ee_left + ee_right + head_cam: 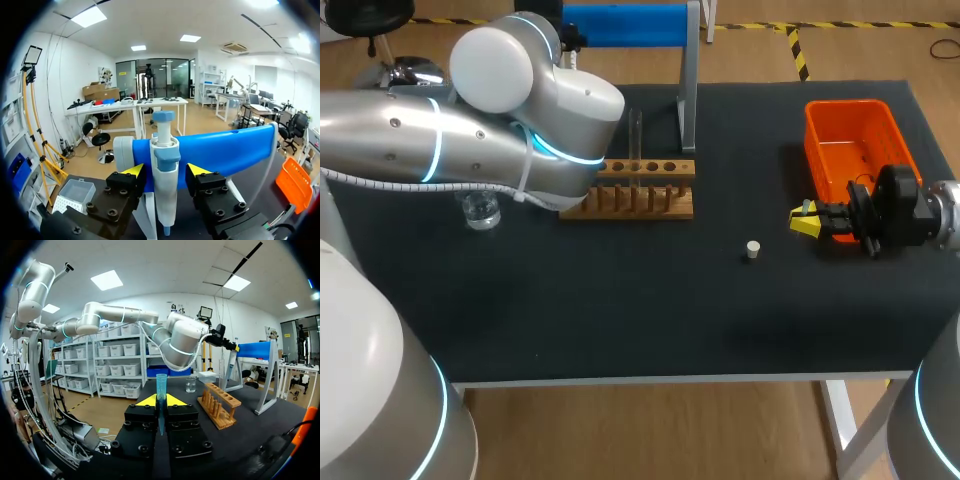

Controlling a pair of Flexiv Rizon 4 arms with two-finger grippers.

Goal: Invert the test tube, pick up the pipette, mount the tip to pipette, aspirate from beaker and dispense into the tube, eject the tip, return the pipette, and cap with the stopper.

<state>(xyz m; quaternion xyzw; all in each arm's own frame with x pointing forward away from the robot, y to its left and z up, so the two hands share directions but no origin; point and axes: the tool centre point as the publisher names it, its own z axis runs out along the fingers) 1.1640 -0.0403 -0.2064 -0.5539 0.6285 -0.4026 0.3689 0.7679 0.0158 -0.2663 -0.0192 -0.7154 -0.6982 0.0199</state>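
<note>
While the left pincer (pixel 165 170) stands with one finger on each side of the pipette (pixel 165 150), a narrow gap shows on both sides: the jaws are apart and hold nothing. The pipette hangs upright directly between the yellow fingertips (pixel 134 170), against the bar of the blue stand (pixel 225 150). A clear tip box (pixel 75 194) sits low to one side of this pincer. The orange bin (pixel 295 182) lies well apart on the other side.

The right pincer (pixel 160 400) is closed on a blue pipette tip (pixel 161 385). The tip stands upright between the two fingers, wide end up and narrow end down in the seam between them. Ahead of this pincer is the wooden rack (pixel 220 402), with the beaker (pixel 191 385) beyond it. The left arm (pixel 177 342) passes above both on its way to the blue stand.

From the head view, the right pincer sits just beside the near corner of the orange bin, fingertips pointing toward the middle of the table (pixel 620 310). The stopper (pixel 752 249) lies on the dark surface near those fingertips, ahead of them and apart. The test tube (pixel 636 135) stands upright in the rack, well ahead of the right pincer. The left pincer itself is hidden behind its own arm in this view.
</note>
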